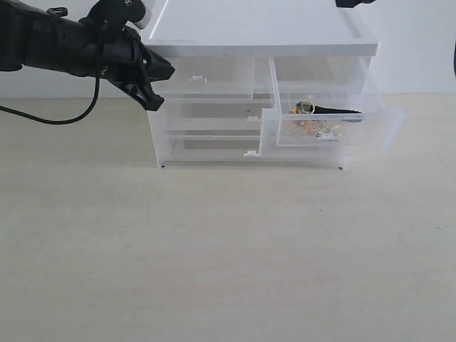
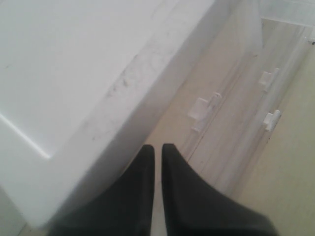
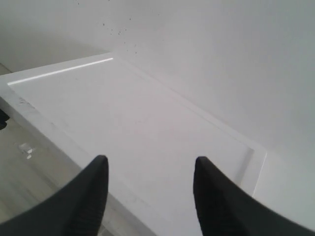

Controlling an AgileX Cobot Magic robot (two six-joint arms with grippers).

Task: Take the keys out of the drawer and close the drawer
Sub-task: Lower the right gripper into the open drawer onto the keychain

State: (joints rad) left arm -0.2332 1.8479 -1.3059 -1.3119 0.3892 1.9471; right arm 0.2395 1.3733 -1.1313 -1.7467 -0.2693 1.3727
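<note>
Reach for the keys (image 1: 313, 120), lying in the drawer (image 1: 377, 135) that is pulled well out at the upper right of the white unit (image 1: 249, 32). Treat this as the approach, with no lift made yet. Bring the right jaws, about half open and empty above the unit's flat top, forward and down into the open tray from straight overhead. Aim for the black cord (image 1: 340, 111) or the thickest knot of rings rather than a lone tag, and expect loose metal to slide and dangle. Keep off the thin clear walls to avoid shoving the probably light unit backward. Lift straight up before moving away, then press the drawer's front flush with its left twin (image 1: 214, 75). Consider the left jaws, pressed together on nothing beside the unit's upper left corner, as a brace for that push.

Underneath, a pale wood-grain counter (image 1: 214, 249), matte and even. At the far left, a black cable (image 1: 64, 117) drooping. Behind everything, a plain white wall (image 1: 420, 50).
</note>
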